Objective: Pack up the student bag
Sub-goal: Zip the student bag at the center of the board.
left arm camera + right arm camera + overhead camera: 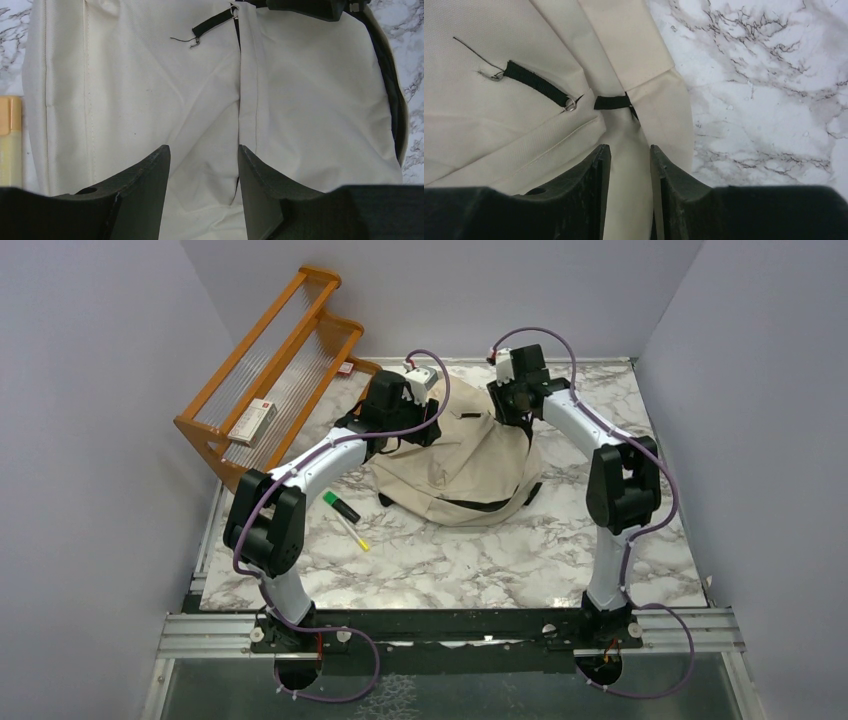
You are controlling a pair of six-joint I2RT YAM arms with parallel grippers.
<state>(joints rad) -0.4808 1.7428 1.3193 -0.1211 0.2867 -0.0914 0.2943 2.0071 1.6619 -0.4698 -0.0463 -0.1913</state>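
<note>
The student bag (470, 465) is a beige canvas backpack lying in the middle of the marble table (460, 560), with black straps at its near edge. My left gripper (398, 428) is at the bag's far left corner. In the left wrist view its jaws (204, 150) stand partly apart with a bunched fold of the bag's canvas (150, 85) between them. My right gripper (517, 408) is at the far right corner. Its jaws (630, 150) are partly open above a ridge of the bag's fabric (499, 120). A black zipper pull (535, 83) lies just ahead; it also shows in the left wrist view (212, 26).
An orange wooden rack (270, 370) stands at the back left with a small box (252, 421) on it. A green marker (341, 507) and a thin yellow pen (352, 532) lie left of the bag. A yellowish object (10, 140) shows at the left wrist view's edge.
</note>
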